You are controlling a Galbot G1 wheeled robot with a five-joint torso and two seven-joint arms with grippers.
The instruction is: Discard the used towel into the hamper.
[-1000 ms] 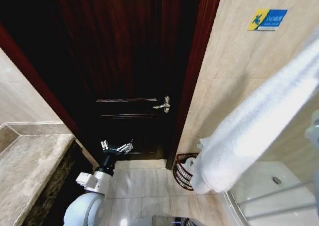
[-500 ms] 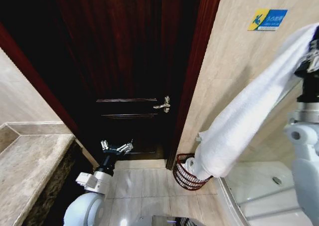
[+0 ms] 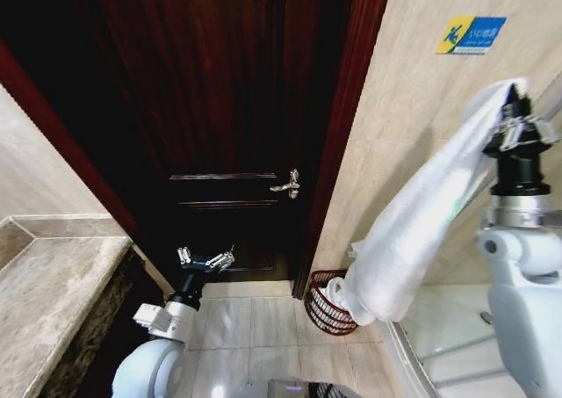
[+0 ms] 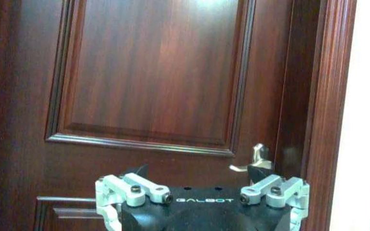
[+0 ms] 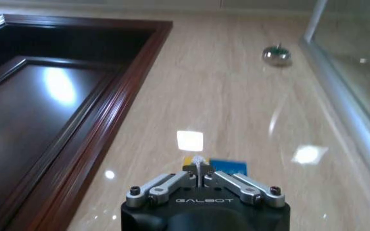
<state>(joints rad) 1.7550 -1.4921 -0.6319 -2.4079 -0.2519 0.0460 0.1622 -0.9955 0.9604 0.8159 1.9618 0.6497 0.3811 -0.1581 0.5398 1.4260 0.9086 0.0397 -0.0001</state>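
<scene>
Beige tiled walls point(image 3: 413, 126) closed in the narrow bathroom, with a dark wooden door point(image 3: 219, 108) straight ahead and its metal handle point(image 3: 287, 184) shining partway down. High up on the robot's right, the right gripper point(image 3: 514, 121) pointed upward, clenched on one end of the white towel point(image 3: 421, 222). From that gripper the towel hung down and away toward the door side in a long thick drape. Far below the gripper, on the floor in the corner beside the door frame, stood the hamper point(image 3: 327, 308), with some white cloth already lying in it; the towel's lower end hung right over its rim, though I couldn't tell if it touched. In the right wrist view the fingers point(image 5: 172, 185) were pinched together on a sliver of white cloth. Low on the robot's left, the left gripper point(image 3: 205, 259) hung idle facing the door, spread wide and holding nothing.
</scene>
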